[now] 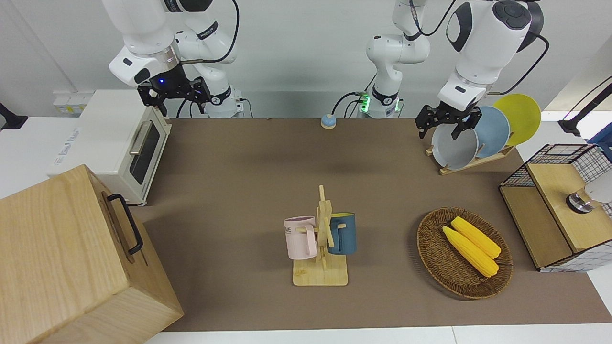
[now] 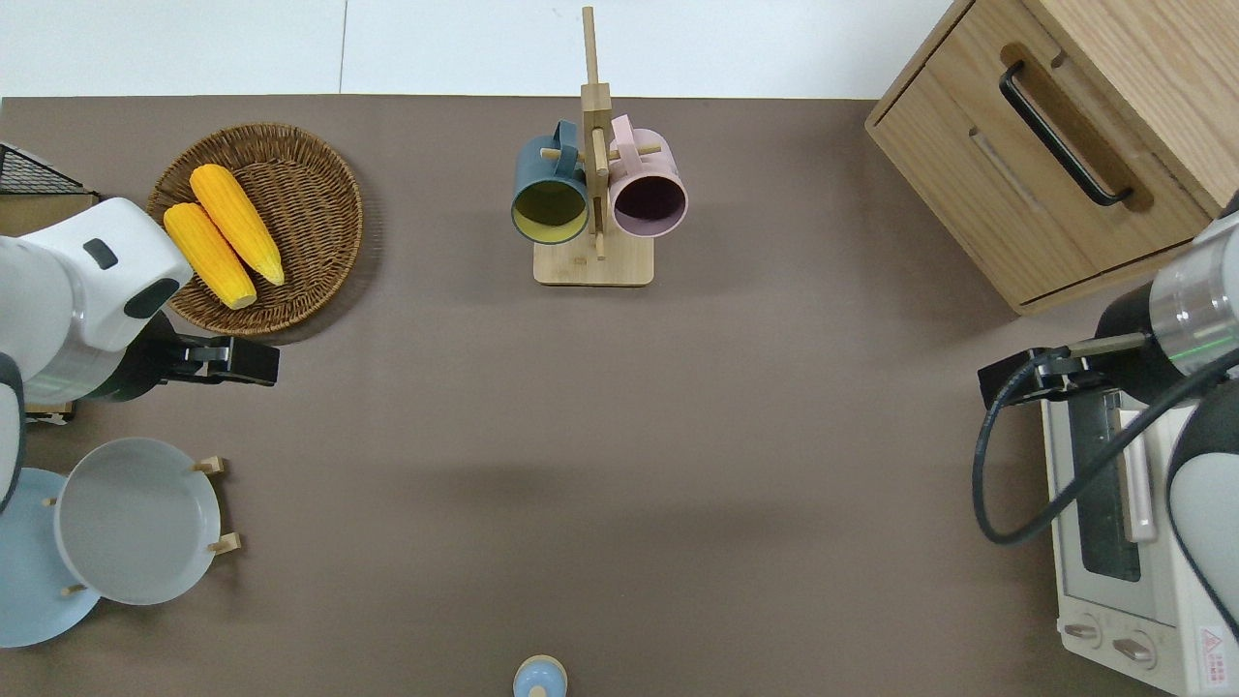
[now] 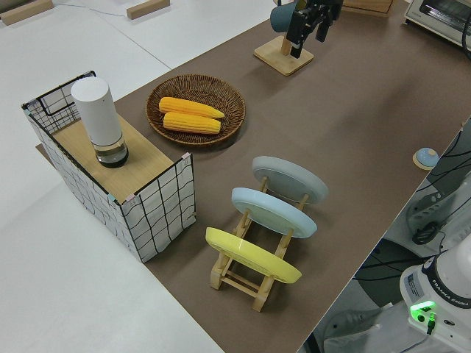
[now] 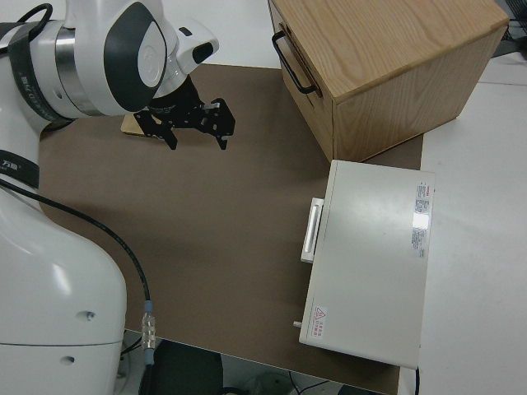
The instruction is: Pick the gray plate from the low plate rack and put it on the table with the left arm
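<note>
The gray plate (image 1: 453, 149) (image 2: 135, 523) (image 3: 291, 179) stands on edge in the low plate rack (image 1: 478, 161) (image 3: 250, 283), in the slot farthest from the left arm's end of the table. My left gripper (image 1: 442, 125) (image 2: 237, 360) (image 3: 309, 23) hangs open and empty in the air. From overhead it is over bare table (image 1: 239, 167) between the rack and the wicker basket, close to the plate's upper rim but not touching it. The right gripper (image 1: 176, 99) (image 4: 196, 132) is parked and open.
A light blue plate (image 1: 492, 129) and a yellow plate (image 1: 519, 117) share the rack. A wicker basket (image 1: 432, 253) with two corn cobs, a mug stand (image 1: 321, 267), a wire crate (image 1: 554, 210), a toaster oven (image 1: 119, 143), a wooden cabinet (image 1: 71, 258) and a small bell (image 1: 328, 121) stand around.
</note>
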`<control>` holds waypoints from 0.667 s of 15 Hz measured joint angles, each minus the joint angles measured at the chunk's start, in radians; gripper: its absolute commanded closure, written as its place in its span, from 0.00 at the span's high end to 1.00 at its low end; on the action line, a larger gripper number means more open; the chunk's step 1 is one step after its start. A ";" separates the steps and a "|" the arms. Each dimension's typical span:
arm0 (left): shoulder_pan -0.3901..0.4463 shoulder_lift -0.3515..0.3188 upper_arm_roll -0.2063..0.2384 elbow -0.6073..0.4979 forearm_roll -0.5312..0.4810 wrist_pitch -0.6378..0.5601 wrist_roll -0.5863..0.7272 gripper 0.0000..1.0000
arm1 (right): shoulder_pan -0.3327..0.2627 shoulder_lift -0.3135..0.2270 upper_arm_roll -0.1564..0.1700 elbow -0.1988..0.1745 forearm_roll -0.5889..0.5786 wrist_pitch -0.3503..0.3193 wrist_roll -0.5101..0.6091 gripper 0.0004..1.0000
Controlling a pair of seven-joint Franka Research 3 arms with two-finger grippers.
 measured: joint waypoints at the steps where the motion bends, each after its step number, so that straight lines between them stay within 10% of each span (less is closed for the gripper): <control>1: 0.000 0.001 0.000 0.000 0.000 0.000 0.000 1.00 | 0.000 0.000 0.000 0.000 0.000 0.000 0.000 0.98; 10: 0.000 0.002 0.001 0.000 0.000 -0.011 -0.003 1.00 | 0.000 0.000 0.000 0.000 0.000 0.000 0.000 0.98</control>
